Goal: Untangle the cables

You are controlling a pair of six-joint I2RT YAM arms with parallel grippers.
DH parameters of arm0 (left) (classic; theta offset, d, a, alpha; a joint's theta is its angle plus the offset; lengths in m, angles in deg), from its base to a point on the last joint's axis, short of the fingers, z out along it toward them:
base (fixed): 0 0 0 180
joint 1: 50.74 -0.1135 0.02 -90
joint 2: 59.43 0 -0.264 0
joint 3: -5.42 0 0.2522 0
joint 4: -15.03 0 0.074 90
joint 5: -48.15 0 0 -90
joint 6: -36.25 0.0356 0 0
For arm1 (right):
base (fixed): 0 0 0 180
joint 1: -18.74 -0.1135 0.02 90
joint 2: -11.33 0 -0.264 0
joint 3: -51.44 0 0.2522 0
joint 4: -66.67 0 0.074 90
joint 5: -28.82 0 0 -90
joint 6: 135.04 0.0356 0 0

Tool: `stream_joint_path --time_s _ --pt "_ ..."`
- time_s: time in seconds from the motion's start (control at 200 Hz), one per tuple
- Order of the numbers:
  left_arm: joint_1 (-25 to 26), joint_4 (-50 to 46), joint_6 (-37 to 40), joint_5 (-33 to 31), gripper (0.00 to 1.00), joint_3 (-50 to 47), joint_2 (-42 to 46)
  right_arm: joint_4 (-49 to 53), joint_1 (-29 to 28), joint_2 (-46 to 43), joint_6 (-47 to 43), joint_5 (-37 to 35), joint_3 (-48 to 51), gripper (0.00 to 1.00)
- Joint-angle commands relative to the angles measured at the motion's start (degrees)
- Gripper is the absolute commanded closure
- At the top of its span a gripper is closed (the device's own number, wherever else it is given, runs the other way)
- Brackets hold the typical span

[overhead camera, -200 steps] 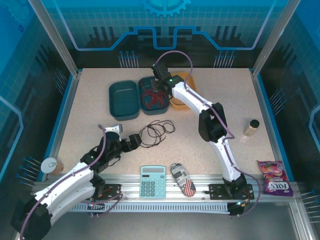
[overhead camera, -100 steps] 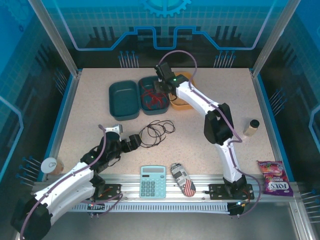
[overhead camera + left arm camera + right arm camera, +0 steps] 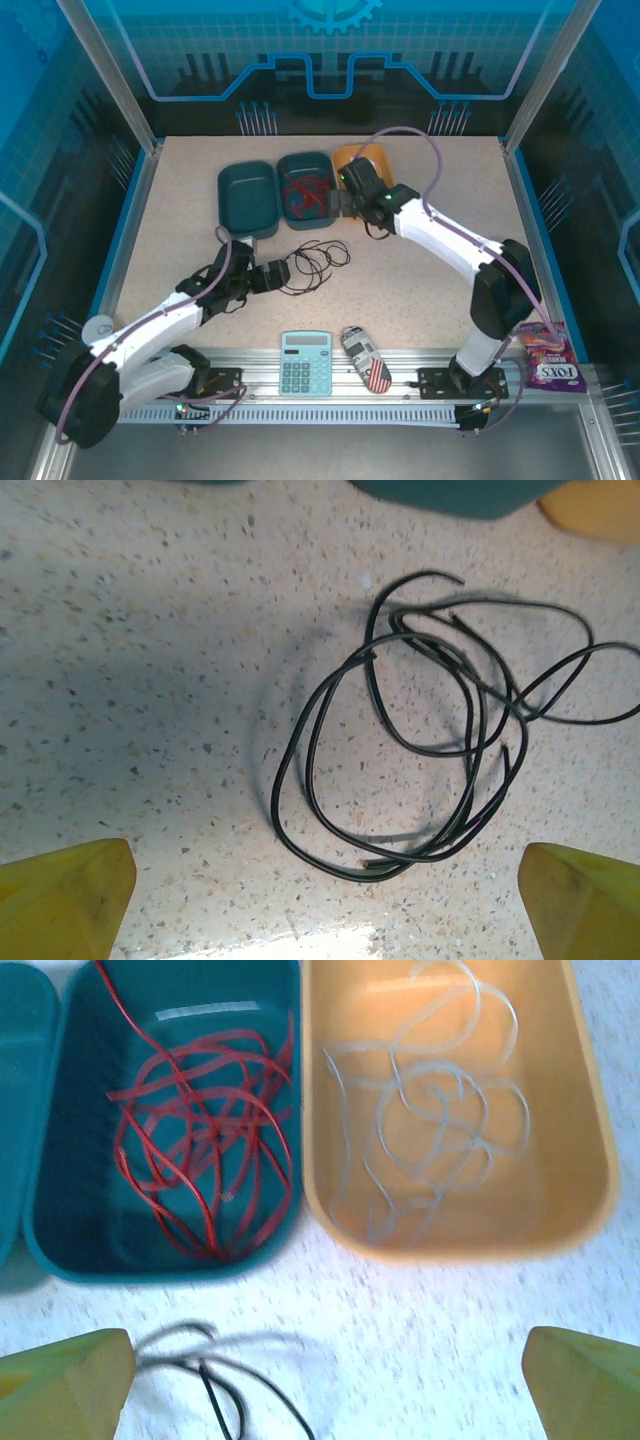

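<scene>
The left claw [image 3: 325, 900] stands wide open, low over the bench [image 3: 180, 240]. Its yellow fingertips [image 3: 60, 895] are on both sides of the black cable [image 3: 520, 712] and do not touch it. This cable lies loose on the bench in several crossing loops. Farther back, the red cables [image 3: 215, 1140] lie in a teal tray [image 3: 160, 1265]. Just beside it, to the right, the pale cables [image 3: 440, 1095] lie in a yellow tray [image 3: 450, 1245]. The right claw [image 3: 325, 1385] is open too, and it holds nothing, near these two trays.
</scene>
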Motion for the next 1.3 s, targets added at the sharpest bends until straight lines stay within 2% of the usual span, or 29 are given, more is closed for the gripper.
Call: stream_joint_path --time_s 0.0,0.035,0.145,0.3,0.39,0.5,0.61,0.755,1.001,1.241,1.296 --pt "-0.4 -2.0 3.7 3.1 0.01 4.2 -4.8 -1.1 -1.5 -5.5 5.3 -2.6 5.8 0.00" --pt "-0.4 -2.8 4.6 3.1 0.03 5.4 -6.7 -0.9 -1.8 -6.9 6.0 -2.8 7.7 0.00" --pt "-0.4 -5.8 7.1 1.5 0.19 9.4 -12.2 0.9 -2.8 -10.7 8.8 -4.1 12.3 0.00" --pt "-0.4 -8.2 8.8 -2.6 0.36 12.8 -17.0 0.3 -3.5 -17.0 12.4 -5.4 19.0 0.00" --pt "-0.4 -9.6 9.9 -4.1 0.40 14.8 -20.2 -0.8 -3.7 -20.3 13.3 -5.9 21.8 0.00" --pt "-0.4 -9.7 10.6 -3.8 0.51 16.1 -23.4 -1.1 -3.9 -23.2 14.1 -7.0 23.8 0.00" --pt "-0.4 -8.8 10.3 -3.2 0.54 16.7 -25.8 -0.7 -3.9 -24.6 14.4 -7.7 24.7 0.00" --pt "-0.4 -8.2 9.8 -4.3 0.69 17.3 -28.4 -0.2 -3.9 -24.8 15.0 -8.0 24.9 0.00" --pt "-0.4 -8.4 9.4 -6.0 0.76 18.7 -32.0 -0.7 -3.9 -24.4 15.2 -7.8 25.3 0.00" --pt "-0.4 -8.2 8.9 -5.4 0.93 18.6 -32.2 -0.9 -4.0 -23.9 14.5 -7.7 25.1 0.00" --pt "-0.4 -8.5 9.2 -5.5 0.94 18.5 -31.3 -1.1 -4.1 -23.5 14.0 -7.4 24.8 0.00"
